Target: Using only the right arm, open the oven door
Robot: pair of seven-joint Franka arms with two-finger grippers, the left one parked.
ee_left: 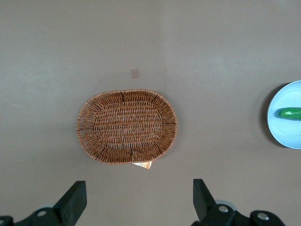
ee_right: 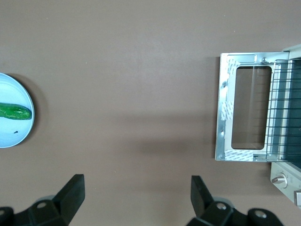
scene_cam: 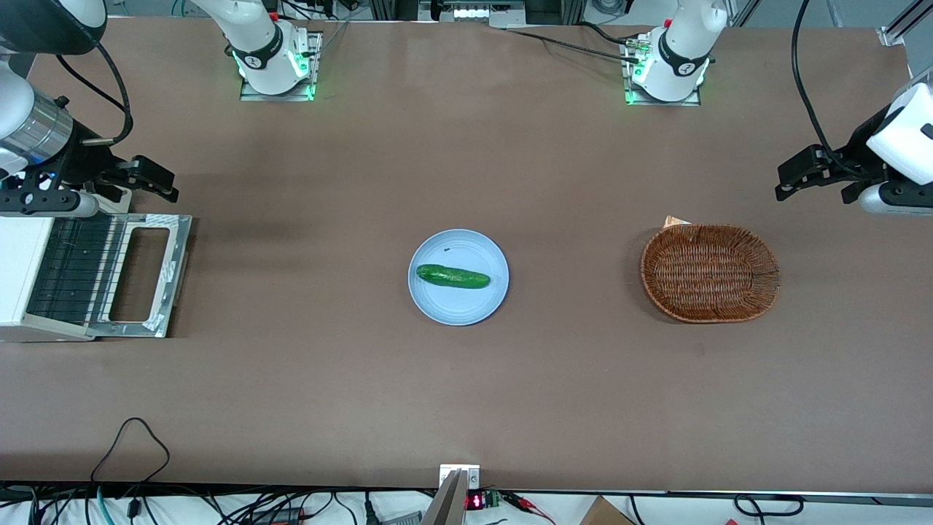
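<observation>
The cream-white toaster oven (scene_cam: pixel 20 271) stands at the working arm's end of the table. Its silver-framed oven door (scene_cam: pixel 177 271) lies folded down flat, level with the tabletop, and the brown table shows through its glass window. A wire rack (scene_cam: pixel 73 270) is visible inside the oven mouth. The right arm's black gripper (scene_cam: pixel 164 182) hovers above the table, farther from the front camera than the door and apart from it. In the right wrist view the gripper (ee_right: pixel 136 186) is open over bare table with nothing between its fingers, and the oven door (ee_right: pixel 225 108) lies off to one side.
A light blue plate (scene_cam: pixel 437 302) holding a green cucumber (scene_cam: pixel 453 276) sits mid-table. A brown wicker basket (scene_cam: pixel 710 273) lies toward the parked arm's end. A black cable loop (scene_cam: pixel 131 445) rests near the table's front edge.
</observation>
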